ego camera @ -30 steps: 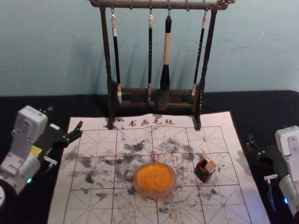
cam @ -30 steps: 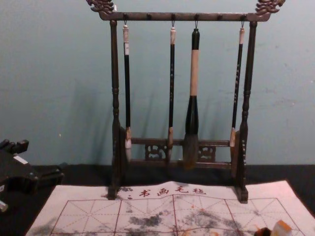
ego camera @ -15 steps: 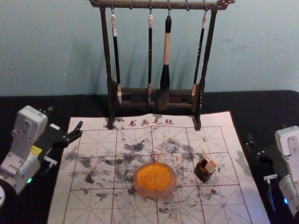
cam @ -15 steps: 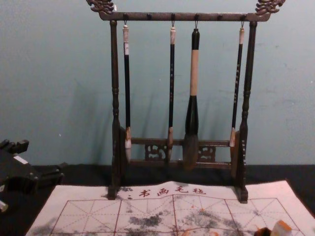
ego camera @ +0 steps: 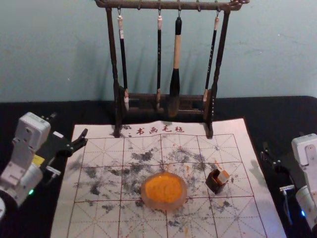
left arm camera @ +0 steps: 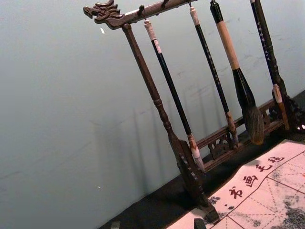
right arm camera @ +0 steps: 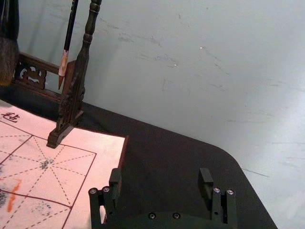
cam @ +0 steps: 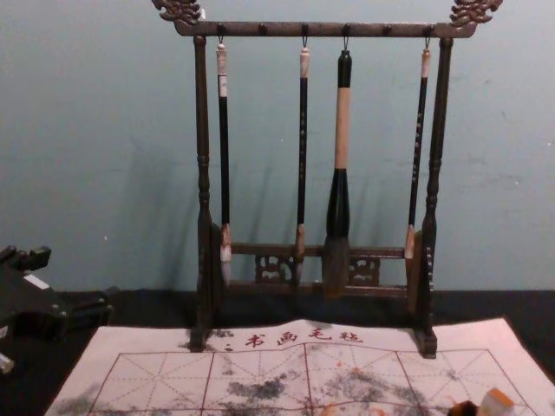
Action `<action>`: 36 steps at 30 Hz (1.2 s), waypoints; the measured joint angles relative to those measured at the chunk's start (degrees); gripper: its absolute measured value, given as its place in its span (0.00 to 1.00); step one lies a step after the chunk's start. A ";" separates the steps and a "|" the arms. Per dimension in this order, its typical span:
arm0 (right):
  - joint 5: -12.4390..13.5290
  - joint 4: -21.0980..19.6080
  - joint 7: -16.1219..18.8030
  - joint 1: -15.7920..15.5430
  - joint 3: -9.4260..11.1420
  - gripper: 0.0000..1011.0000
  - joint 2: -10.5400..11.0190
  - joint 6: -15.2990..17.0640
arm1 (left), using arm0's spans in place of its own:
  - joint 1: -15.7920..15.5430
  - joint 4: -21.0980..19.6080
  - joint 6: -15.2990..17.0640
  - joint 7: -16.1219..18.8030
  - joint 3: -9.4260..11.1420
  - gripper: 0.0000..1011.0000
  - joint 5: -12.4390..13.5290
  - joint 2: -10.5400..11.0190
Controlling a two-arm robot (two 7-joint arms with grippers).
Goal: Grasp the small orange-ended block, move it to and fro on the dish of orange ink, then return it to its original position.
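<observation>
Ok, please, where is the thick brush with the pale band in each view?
Head view: the thick brush hangs third from left, just right of centre.
Chest view: third from left, right of centre.
Left wrist view: hanging between two thin brushes.
Right wrist view: lower part, cut by the picture's edge.
Shared landmark: the dark rack.

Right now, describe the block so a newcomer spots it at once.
In front of the rack, on the mat, right of the orange dish, stands a dark box. The block is the pale, orange-marked piece poking up at its right.
</observation>
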 joint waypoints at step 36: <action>0.01 0.00 -0.01 0.00 0.00 0.99 0.00 0.01 | 0.00 0.00 0.00 0.00 0.00 0.99 0.00 0.00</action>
